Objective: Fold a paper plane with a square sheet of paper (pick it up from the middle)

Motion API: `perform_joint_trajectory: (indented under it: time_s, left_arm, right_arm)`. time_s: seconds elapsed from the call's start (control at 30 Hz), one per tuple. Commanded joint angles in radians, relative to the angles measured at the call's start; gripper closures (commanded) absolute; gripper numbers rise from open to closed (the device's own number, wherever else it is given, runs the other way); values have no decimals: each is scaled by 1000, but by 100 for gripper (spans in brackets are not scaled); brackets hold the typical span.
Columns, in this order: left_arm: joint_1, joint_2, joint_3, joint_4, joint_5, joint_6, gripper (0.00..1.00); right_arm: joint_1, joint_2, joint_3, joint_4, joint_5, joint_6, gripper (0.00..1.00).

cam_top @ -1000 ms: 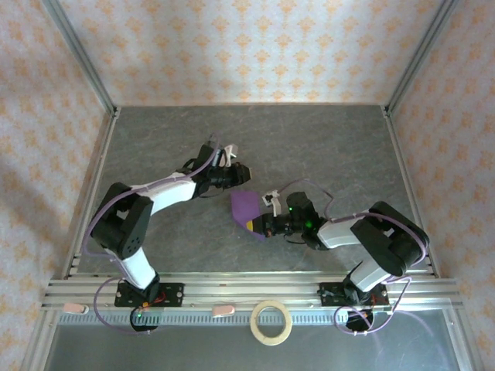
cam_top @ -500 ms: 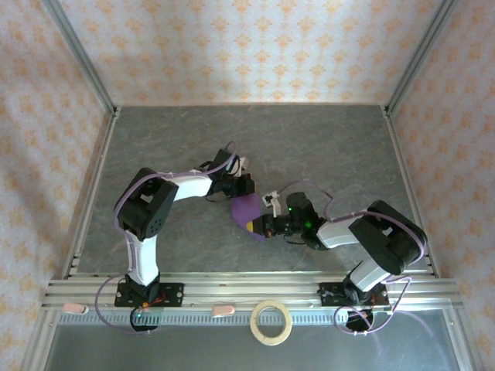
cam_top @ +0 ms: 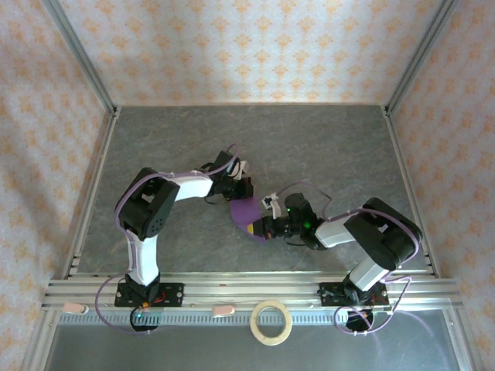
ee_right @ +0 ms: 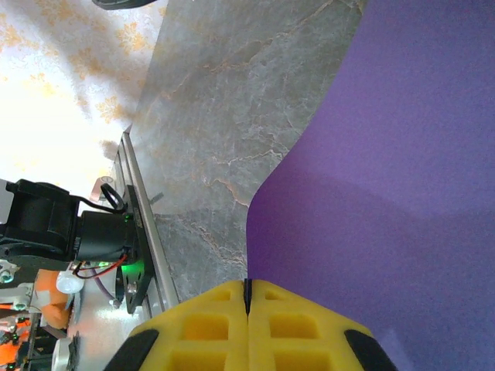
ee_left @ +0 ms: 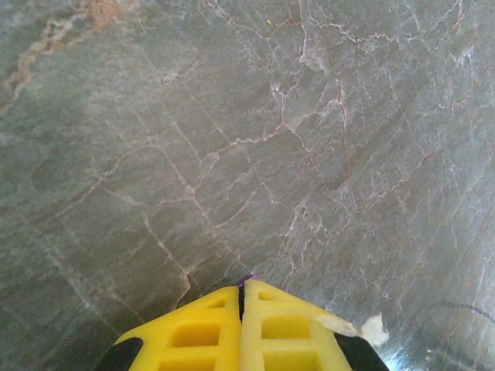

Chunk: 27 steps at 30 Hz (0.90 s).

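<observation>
Jaws, left gripper (cam_top: 240, 193): pressed together, a purple sliver pinched at their tip, on the edge of the square sheet of paper (cam_top: 246, 209) farthest from the tape ring (cam_top: 271, 321).
Jaws, right gripper (cam_top: 260, 226): pinching the sheet's corner nearest the tape ring.
Sheet: curved, between both grippers over the tabletop (cam_top: 332, 147), well beyond the tape ring.

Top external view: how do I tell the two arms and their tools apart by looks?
They are near twins. The left arm and right arm both have white links, black joint housings and lilac cables looping alongside. A green light glows near the right arm's wrist. The left tool and right tool are yellow with moulded square pockets and black behind.
</observation>
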Motion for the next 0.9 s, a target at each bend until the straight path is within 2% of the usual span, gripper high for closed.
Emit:
perform_joint_trajectory:
  time_s: [0.0,0.23,0.37,0.67,0.87]
  left_arm:
    - [-6,-94,-34,7,-11,6,93]
    - [-5,-150,-104,5,-41,-9,95]
    - [-6,-112,-117,-14,-80,1,100]
    - [-6,-35,-93,-25,-62,52,100]
    - [-16,31,-25,-94,-58,146,100]
  right_arm:
    - [-4,9,20,-2,-1,-15,100]
    - [-4,15,24,-6,-1,-16,100]
    - [-3,13,28,-6,-5,-17,100]
    - [-4,18,44,-18,-12,-15,100]
    - [-28,35,77,-73,-35,-49,100]
